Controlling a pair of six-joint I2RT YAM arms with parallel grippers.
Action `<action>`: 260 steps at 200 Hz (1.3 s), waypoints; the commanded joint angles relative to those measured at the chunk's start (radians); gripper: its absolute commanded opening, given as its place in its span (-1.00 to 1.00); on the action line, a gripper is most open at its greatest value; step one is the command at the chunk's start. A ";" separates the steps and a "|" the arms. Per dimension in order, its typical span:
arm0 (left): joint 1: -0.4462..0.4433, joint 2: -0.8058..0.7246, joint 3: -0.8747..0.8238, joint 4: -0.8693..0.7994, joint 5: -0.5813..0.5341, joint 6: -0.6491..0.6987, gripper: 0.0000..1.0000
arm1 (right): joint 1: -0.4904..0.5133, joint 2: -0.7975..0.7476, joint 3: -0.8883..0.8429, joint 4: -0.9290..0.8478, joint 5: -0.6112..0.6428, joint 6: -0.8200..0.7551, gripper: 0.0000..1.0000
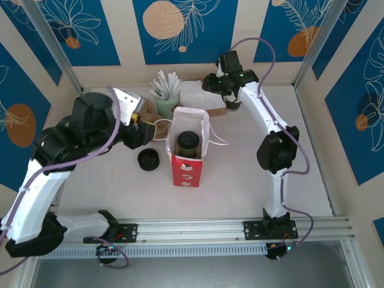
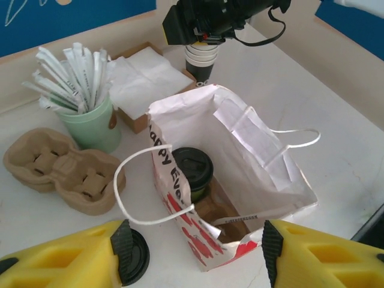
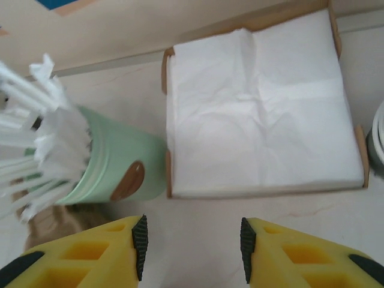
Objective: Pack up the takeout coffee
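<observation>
The coffee (image 2: 192, 169) is in the bag (image 2: 252, 144), standing up by the side with the red letters. So I think the packing step is nearly done. The left fingers (image 2: 90, 258) are wide apart beside the bag and hold nothing. The right fingers (image 3: 102, 252) are apart too and hold nothing, just by the napkins (image 3: 258, 102). Next, I think the left arm should pull away without bumping the bag or catching its string handle (image 2: 129, 198). The coffee is a small cup with a dark green side and a round black lid.
</observation>
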 commanded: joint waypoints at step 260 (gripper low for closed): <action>-0.003 -0.156 -0.301 0.218 -0.035 -0.185 0.69 | 0.035 0.647 0.474 0.130 0.291 -0.456 0.61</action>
